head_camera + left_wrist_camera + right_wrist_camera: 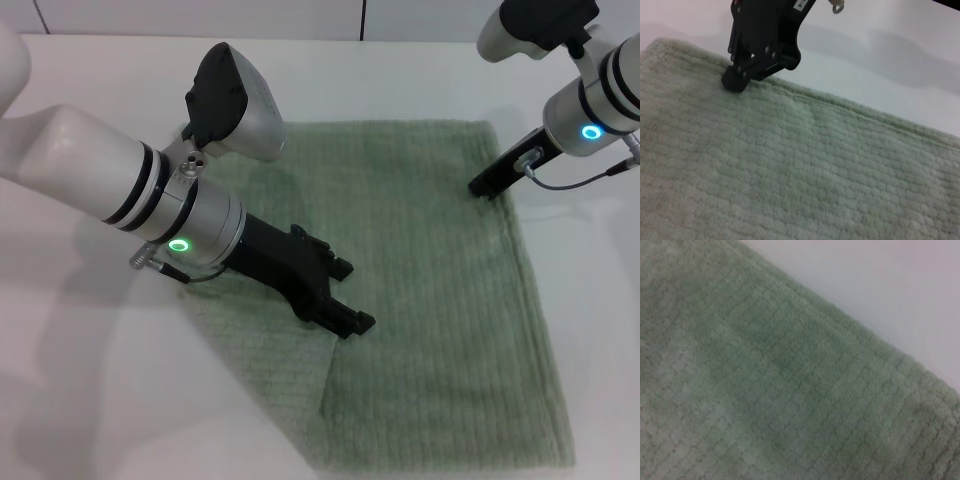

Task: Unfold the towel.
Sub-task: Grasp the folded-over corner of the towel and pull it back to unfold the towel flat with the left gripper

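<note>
The sage-green towel lies spread on the white table; a flap near its front left is folded over, with a crease beside it. My left gripper hovers low over the towel's left-middle, open and empty. My right gripper is shut, its tip down on the towel's far right edge. The left wrist view shows that right gripper touching the hemmed edge of the towel. The right wrist view shows only the towel and its edge up close.
The white table surrounds the towel, with bare surface behind it and to its right. My left arm's silver wrist lies across the towel's left edge.
</note>
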You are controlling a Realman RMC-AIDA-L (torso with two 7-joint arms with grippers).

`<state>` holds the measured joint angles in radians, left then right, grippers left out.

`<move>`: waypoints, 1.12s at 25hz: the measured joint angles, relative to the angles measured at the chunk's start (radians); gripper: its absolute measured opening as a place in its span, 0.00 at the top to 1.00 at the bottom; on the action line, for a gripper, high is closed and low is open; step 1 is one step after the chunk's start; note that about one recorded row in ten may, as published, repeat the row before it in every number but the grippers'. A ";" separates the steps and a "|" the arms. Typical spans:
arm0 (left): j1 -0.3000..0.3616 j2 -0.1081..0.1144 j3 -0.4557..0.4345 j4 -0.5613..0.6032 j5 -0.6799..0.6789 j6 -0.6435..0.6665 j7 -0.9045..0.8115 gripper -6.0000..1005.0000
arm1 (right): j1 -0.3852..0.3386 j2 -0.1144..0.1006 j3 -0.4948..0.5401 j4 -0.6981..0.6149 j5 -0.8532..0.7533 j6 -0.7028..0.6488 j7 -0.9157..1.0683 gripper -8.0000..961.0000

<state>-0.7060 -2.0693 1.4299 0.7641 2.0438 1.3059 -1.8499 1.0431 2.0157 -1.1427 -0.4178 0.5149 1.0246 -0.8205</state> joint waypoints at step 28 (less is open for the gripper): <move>-0.011 0.002 0.033 -0.013 0.011 -0.006 -0.006 0.48 | 0.000 0.003 0.000 0.002 -0.006 0.000 0.000 0.99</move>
<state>-0.7171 -2.0668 1.4634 0.7512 2.0548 1.3001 -1.8556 1.0432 2.0187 -1.1427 -0.4157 0.5091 1.0247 -0.8207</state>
